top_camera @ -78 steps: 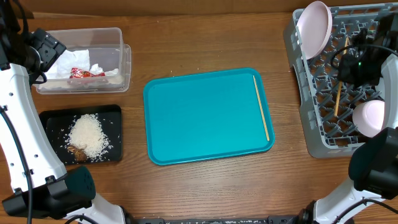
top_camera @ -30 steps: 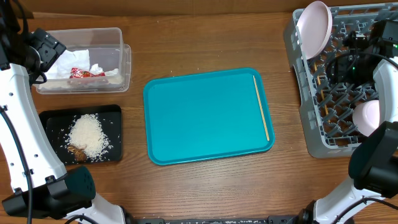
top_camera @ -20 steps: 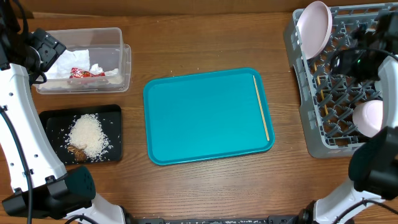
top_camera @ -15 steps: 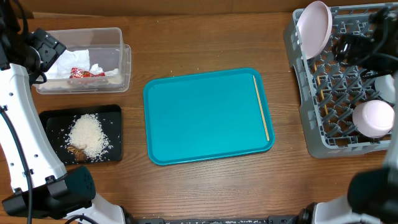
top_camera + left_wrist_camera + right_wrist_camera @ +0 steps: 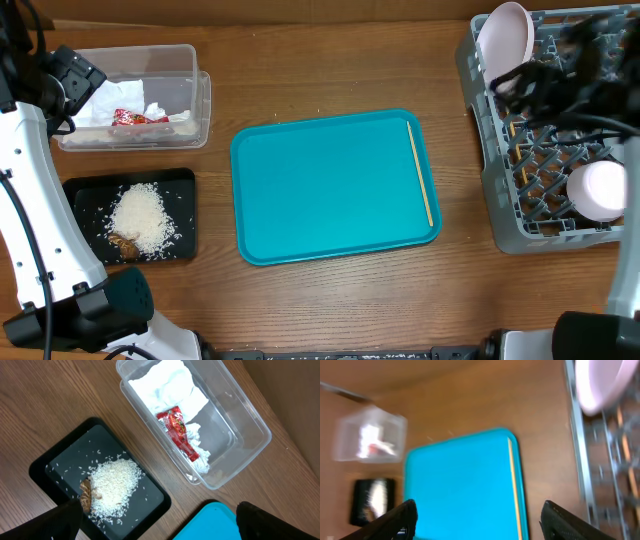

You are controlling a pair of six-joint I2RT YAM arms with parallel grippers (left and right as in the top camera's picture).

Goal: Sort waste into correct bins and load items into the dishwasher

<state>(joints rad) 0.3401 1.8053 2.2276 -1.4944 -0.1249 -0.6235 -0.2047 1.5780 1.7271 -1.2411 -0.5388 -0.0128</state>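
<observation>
One wooden chopstick (image 5: 420,173) lies along the right side of the teal tray (image 5: 320,190). The grey dishwasher rack (image 5: 500,215) at the right holds a pink bowl (image 5: 504,44) on edge and a second pale bowl (image 5: 598,190). My right gripper (image 5: 480,522), open and empty, hangs blurred over the rack's left part, looking down at the teal tray (image 5: 465,485). My left gripper (image 5: 162,527) is open and empty above the clear tub (image 5: 250,425) with napkins and a red wrapper (image 5: 180,432), and the black tray (image 5: 60,465) of rice and brown scraps.
The clear tub (image 5: 198,100) and the black tray (image 5: 85,190) sit at the table's left, with the left arm standing along that edge. Bare wood lies between the teal tray and the rack.
The right arm has swung left across the rack and is blurred with motion. The chopstick it held over the rack earlier is gone from its jaws. The left arm has not moved.
</observation>
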